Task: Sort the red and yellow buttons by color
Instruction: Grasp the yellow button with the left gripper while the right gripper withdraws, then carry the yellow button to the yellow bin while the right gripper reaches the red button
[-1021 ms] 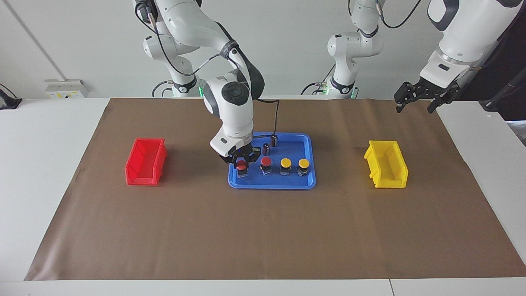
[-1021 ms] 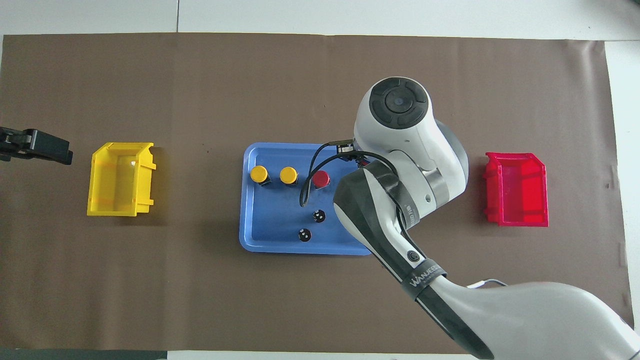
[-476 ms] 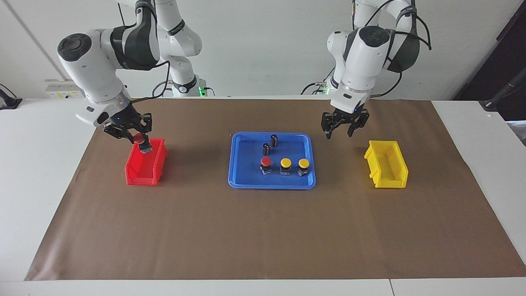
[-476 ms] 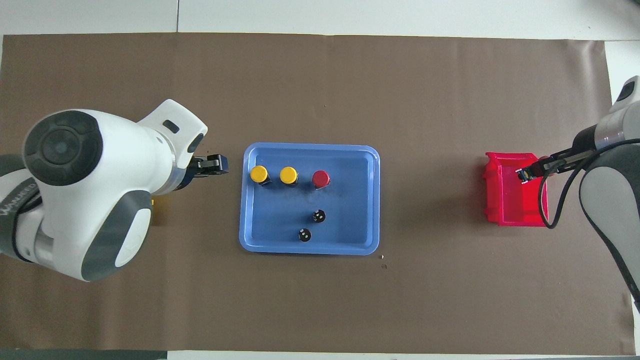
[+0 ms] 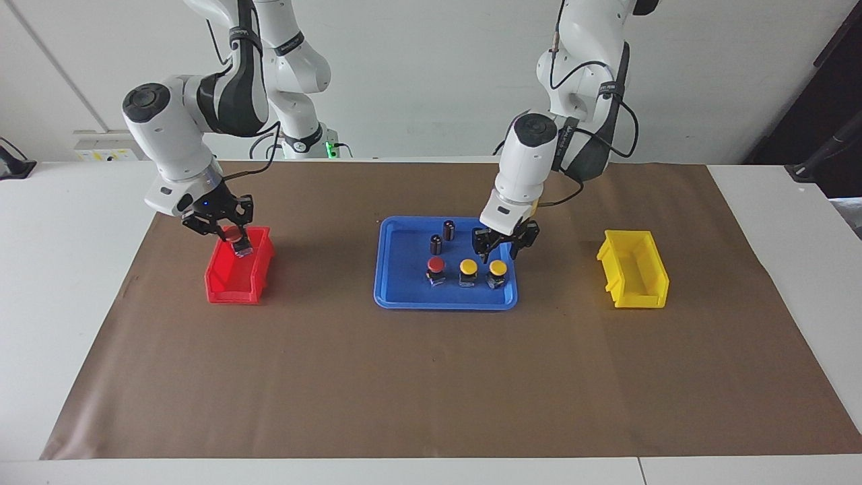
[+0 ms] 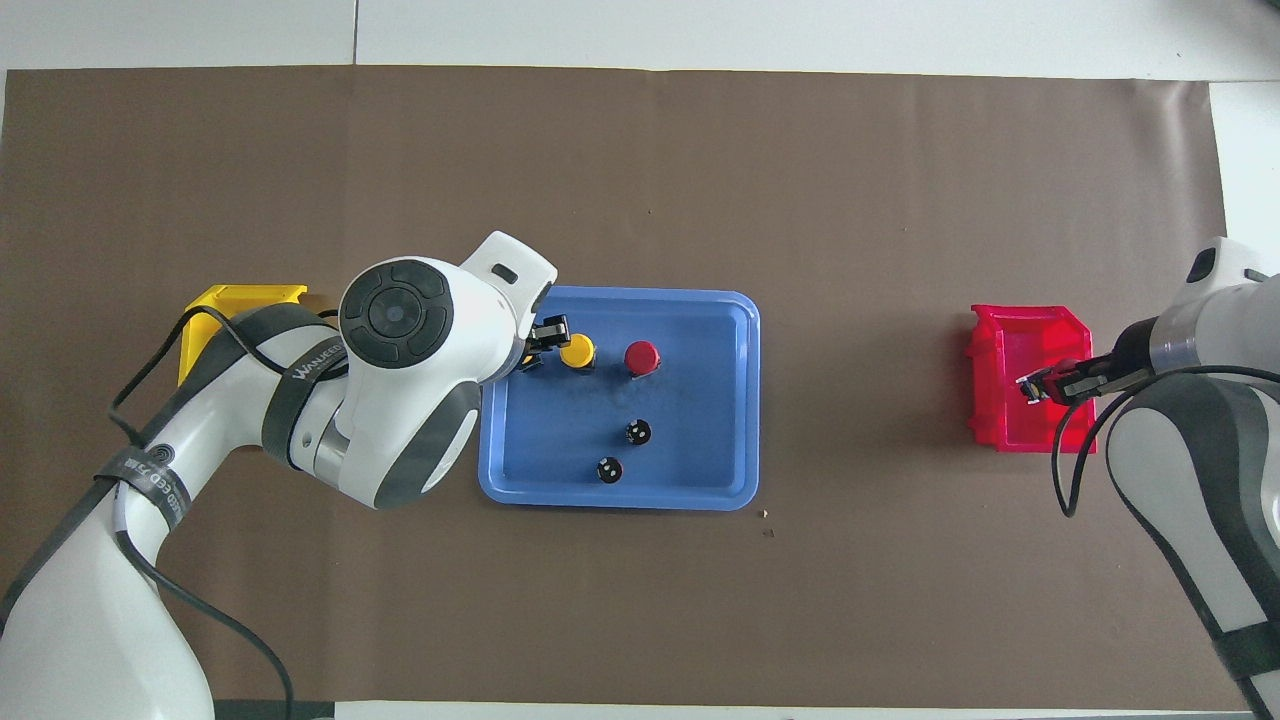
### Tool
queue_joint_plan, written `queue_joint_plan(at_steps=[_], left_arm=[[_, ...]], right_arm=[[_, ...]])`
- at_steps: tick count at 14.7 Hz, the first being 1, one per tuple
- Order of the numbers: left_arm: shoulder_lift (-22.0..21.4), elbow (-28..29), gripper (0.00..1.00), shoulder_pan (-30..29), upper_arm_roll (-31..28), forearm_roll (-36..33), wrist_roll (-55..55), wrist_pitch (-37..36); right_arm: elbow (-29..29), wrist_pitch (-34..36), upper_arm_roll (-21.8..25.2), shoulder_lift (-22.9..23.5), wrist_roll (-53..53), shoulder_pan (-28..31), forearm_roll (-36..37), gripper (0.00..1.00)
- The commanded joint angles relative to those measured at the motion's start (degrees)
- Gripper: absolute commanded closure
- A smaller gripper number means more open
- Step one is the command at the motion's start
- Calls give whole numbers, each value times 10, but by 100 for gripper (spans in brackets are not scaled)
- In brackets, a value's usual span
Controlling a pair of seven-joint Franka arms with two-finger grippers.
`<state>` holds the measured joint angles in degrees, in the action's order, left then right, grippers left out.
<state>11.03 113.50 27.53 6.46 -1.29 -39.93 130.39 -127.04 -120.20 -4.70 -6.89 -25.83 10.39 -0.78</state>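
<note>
Buttons stand in a row in the blue tray [image 5: 397, 296]: one red button [image 5: 436, 264] and two yellow buttons [image 5: 468, 267], [image 5: 498, 267]. The left gripper [image 5: 499, 254], fingers apart, hangs just above the end one. Two dark cylinders [image 5: 448, 229] stand nearer the robots. The right gripper [image 5: 232, 237] holds another red button [image 5: 236, 239] pinched over the red bin [image 5: 222, 286]. The yellow bin [image 5: 636, 293] stands apart on open brown paper.

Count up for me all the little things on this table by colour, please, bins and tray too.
Red buttons: 2
Yellow buttons: 2
Dark cylinders: 2
Red bin: 1
Yellow bin: 1
Blue tray: 1
Total: 9
</note>
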Motion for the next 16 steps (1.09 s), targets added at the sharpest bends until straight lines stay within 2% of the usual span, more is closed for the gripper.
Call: queue_joint_plan(at_steps=[1,9,10,11,12,13,15,16], left_arm=[[3,-3,32,8,-10,2,-7,6],[18,3,34,9,-10,-1,-9,15],[19,3,55,9,-10,-1,-9,14],[19,2,91,9,-10,-1,-18,14],[20,-5,99,9,-10,-1,-36,11],[21,-22,98,7,-11,-1,-44,4],[13,-80,99,2,-12,-1,-40,-86],[1,-117,99,-2,-13,-1,-35,-150]], right_arm=[[-48,-45,-6,-23,-28,16,-6,88],[-117,-125,-6,-23,-36,37,-9,85],[-119,-126,-6,-20,-34,38,-10,85],[-123,-137,-6,-14,-31,38,-11,85],[-129,-155,-7,-14,-27,37,-11,83],[-131,-159,-7,-15,-21,36,-11,82],[-138,-165,-7,-16,-16,34,-11,76],[-143,-173,-7,-16,-16,33,-11,68]])
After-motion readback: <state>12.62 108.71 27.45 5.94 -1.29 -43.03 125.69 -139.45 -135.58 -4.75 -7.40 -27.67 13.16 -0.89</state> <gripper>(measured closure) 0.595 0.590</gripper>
